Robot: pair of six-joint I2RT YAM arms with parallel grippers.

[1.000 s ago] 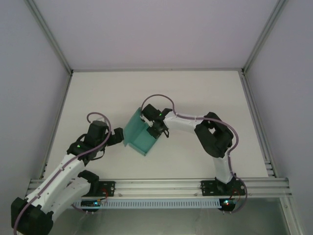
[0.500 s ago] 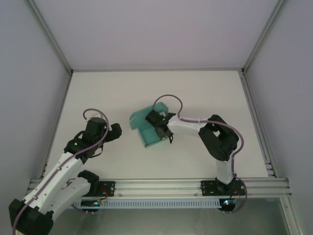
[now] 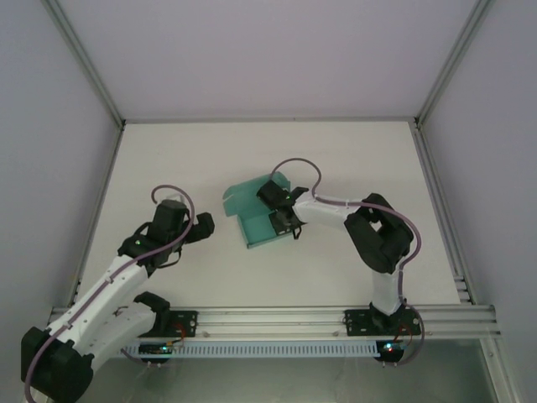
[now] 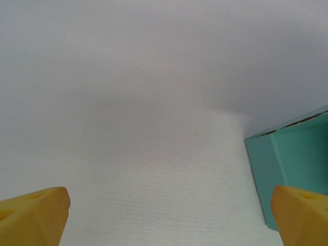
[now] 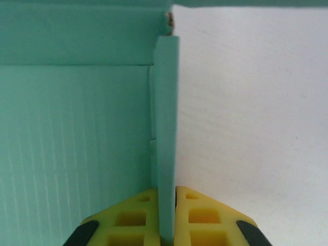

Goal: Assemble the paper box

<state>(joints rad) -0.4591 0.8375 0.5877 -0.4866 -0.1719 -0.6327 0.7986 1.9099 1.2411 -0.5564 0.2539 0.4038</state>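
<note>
The teal paper box (image 3: 253, 227) lies partly folded on the white table (image 3: 352, 159), its base flat and a flap raised at the far side. My right gripper (image 3: 284, 222) is at the box's right side. In the right wrist view it (image 5: 166, 197) is shut on the box's thin upright side wall (image 5: 166, 113), with the box floor (image 5: 77, 143) to the left. My left gripper (image 3: 204, 225) hovers left of the box, apart from it. Its yellow fingertips (image 4: 33, 215) stand wide open over bare table, and a corner of the box (image 4: 292, 164) shows at the right.
Pale walls and metal frame posts (image 3: 88, 75) enclose the table. An aluminium rail (image 3: 277, 319) with both arm bases runs along the near edge. There is free table behind the box and to its right.
The box has turned on the table with its base flat, and shifted slightly right. The right gripper moved with it, still pinching the wall. The left gripper drifted slightly toward the box.
</note>
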